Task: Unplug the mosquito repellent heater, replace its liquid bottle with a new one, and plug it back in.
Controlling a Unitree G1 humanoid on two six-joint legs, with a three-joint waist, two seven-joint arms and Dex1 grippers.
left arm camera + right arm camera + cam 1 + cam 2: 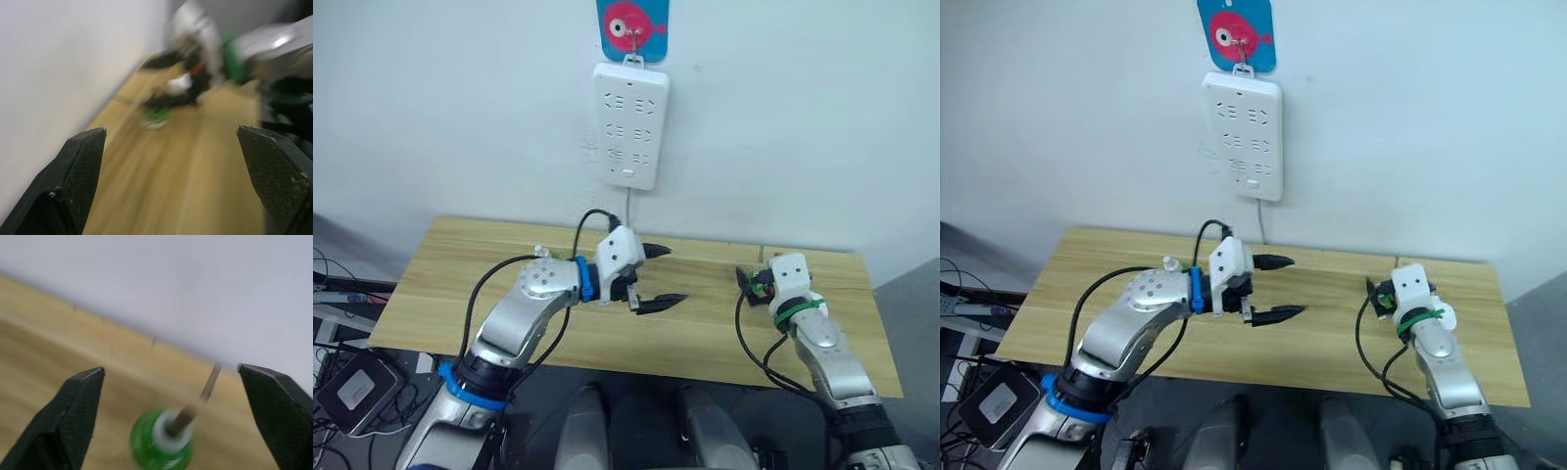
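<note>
Head views. One wooden table (705, 333) stands against a white wall, on which hangs one white power strip (630, 124) with all sockets vacant. The left pincer (656, 277) hovers over the table's middle, spread wide and empty, pointing right toward the right pincer (1377, 294), which sits low at the right side. The mosquito repellent heater cannot be made out on strip or table; a small clear object (541, 252) near the left arm is too small to identify.

Left wrist view. Both black fingertips (83, 161) stand well apart. Ahead, blurred, lie one green item on the table and the other arm beyond it.

Right wrist view. One green liquid bottle (161, 443) stands between the widely parted fingertips (80, 404), unheld, its wick (195, 404) tilting toward the wall. The right arm is judged nearer to it; closing here would grip it across that axis.
</note>
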